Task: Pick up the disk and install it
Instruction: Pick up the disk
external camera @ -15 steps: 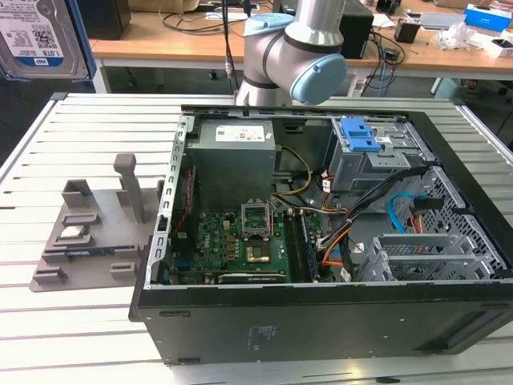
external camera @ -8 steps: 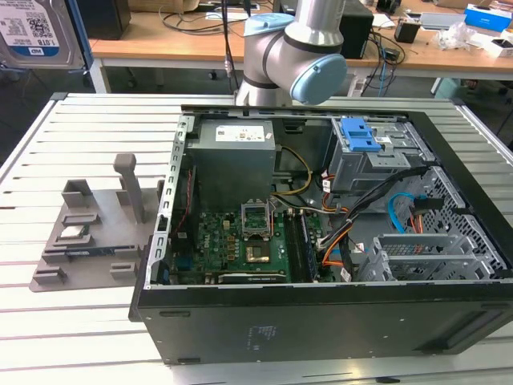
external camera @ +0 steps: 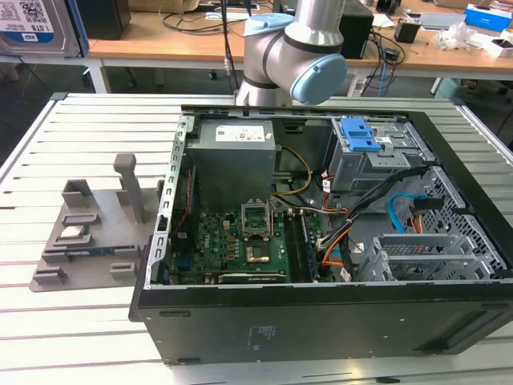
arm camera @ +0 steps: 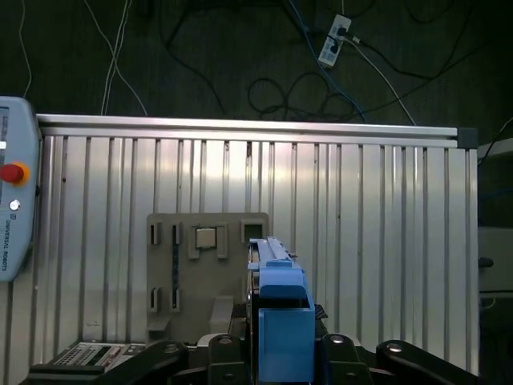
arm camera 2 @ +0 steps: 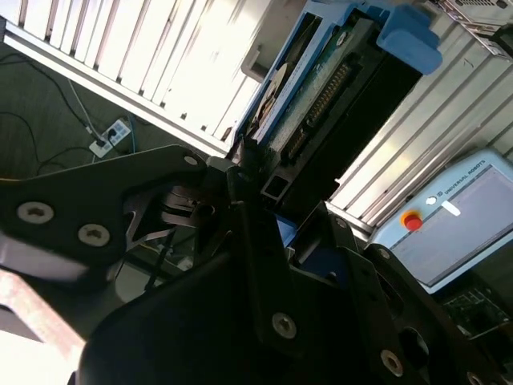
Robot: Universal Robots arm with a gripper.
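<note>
My gripper [arm camera: 276, 341] is shut on the disk [arm camera: 276, 309], which I see edge-on in the first wrist view with its blue carrier toward the camera. It hangs above the ribbed table, over the near edge of the grey holder plate [arm camera: 200, 273]. In the second wrist view the disk [arm camera 2: 313, 88] runs away from the black fingers [arm camera 2: 248, 160], with its connector edge and blue frame showing. At the exterior view's top left corner the disk [external camera: 32, 24] shows its labelled silver face in the blue frame, raised high above the table.
The open computer case [external camera: 321, 321] lies on the table, and a grey drive cage with a blue latch [external camera: 361, 136] sits at its far right. The grey holder plate [external camera: 88, 233] lies left of the case with a small square chip [external camera: 74, 233] on it. A teach pendant [arm camera: 12, 200] rests at the table's edge.
</note>
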